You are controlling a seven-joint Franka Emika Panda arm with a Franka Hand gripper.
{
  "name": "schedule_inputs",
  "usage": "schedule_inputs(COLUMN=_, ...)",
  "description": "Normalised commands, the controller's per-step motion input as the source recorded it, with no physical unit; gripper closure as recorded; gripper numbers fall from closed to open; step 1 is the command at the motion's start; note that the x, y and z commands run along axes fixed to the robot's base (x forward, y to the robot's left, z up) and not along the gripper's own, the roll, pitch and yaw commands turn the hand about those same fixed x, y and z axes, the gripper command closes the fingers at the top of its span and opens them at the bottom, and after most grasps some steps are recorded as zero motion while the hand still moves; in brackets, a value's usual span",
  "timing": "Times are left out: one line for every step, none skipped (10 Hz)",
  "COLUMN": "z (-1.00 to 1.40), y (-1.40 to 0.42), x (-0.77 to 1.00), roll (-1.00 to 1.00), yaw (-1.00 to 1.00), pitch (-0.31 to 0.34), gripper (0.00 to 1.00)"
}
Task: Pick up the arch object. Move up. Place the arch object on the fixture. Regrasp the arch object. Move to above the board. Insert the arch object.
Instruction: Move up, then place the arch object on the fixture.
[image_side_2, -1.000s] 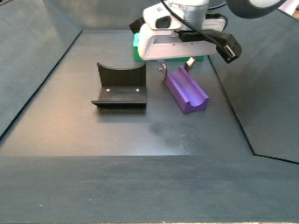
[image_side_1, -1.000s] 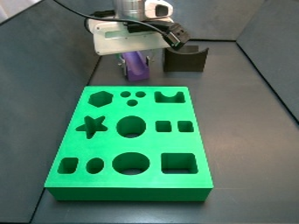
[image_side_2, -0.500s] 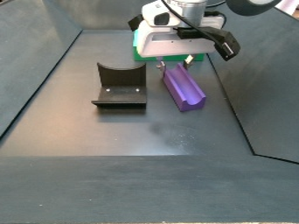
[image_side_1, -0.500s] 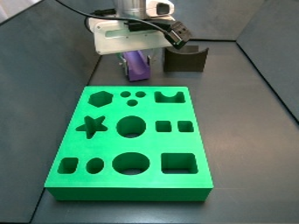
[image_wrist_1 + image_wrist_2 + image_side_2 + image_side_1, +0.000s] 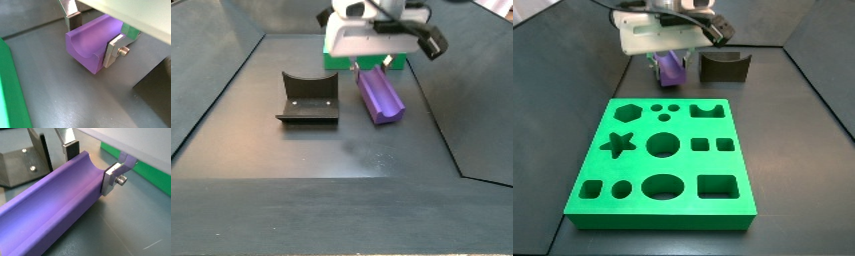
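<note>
Dark floor; gripper [image 5: 93, 162] fingers [image 5: 113, 176] clamp the unlabeled arch object [image 5: 57, 205].

The pincer [image 5: 90, 159] has flat silver finger plates [image 5: 113, 175] with dark pads, a hex bolt, and a white body.

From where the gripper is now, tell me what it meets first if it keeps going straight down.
The gripper straddles the arch object, one finger on each side, so the object's underside would probably meet the table first; depth is unclear.
</note>
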Motion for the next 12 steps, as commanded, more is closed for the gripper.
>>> schedule_inputs(z=0.55, y=-0.01, x=-0.05, roll=-0.02, yaw=-0.01, pitch=0.006, gripper=1.00)
schedule_inputs(z=0.46, y=-0.01, x=-0.04, roll=-0.03, yaw=0.00, pitch=0.013, gripper=1.00)
schedule_inputs(z=0.27, y=-0.01, x=-0.02, roll=-0.04, yaw=0.01, pitch=0.028, gripper=1.00)
schedule_inputs(z=1.00, y=0.00, x=0.00, roll=0.00, yaw=0.00, pitch=0.000, gripper=1.00)
schedule_inputs(z=1.00, y=0.00, x=0.01, roll=-0.01, yaw=0.00, pitch=-0.009, gripper=1.00)
schedule_inputs(z=1.00, y=0.00, x=-0.01, roll=-0.02, yaw=0.01, pitch=0.017, gripper=1.00)
schedule_inputs(z=1.00, y=0.00, x=-0.01, roll=-0.03, yaw=0.01, pitch=0.025, gripper=1.00)
schedule_inputs(z=1.00, y=-0.01, x=-0.01, roll=-0.04, yaw=0.02, pitch=0.029, gripper=1.00)
schedule_inputs(z=1.00, y=-0.01, x=-0.02, roll=-0.05, yaw=0.02, pitch=0.033, gripper=1.00)
schedule_inputs(z=0.94, y=-0.01, x=-0.02, roll=-0.07, yaw=0.02, pitch=0.038, gripper=1.00)
schedule_inputs(z=0.84, y=-0.01, x=-0.02, roll=-0.07, yaw=0.02, pitch=0.043, gripper=1.00)
schedule_inputs(z=0.59, y=-0.01, x=-0.01, roll=-0.08, yaw=0.01, pitch=0.052, gripper=1.00)
